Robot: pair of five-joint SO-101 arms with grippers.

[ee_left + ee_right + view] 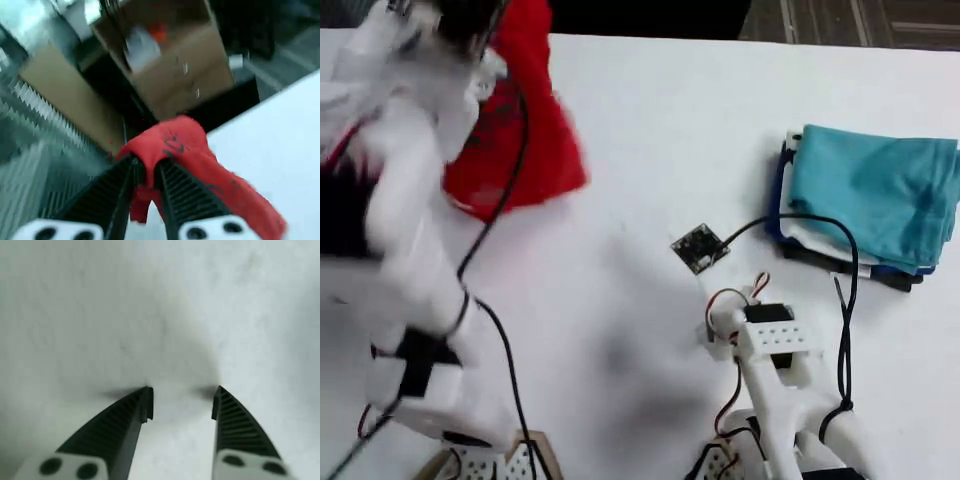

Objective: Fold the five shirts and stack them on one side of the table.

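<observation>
One red shirt (525,140) is pinched in the left claw (147,166), which is clamped on a bunched fold near the surface's (670,130) far left corner. Such a thin pinch could probably slip and drop it over that edge. Right claw (181,396) sits with jaws apart over bare surface; the folded stack (870,195) lies at the right edge.

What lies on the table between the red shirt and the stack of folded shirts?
High view: bare table, apart from a small black board on a cable, nearer the stack than the red shirt.
</observation>
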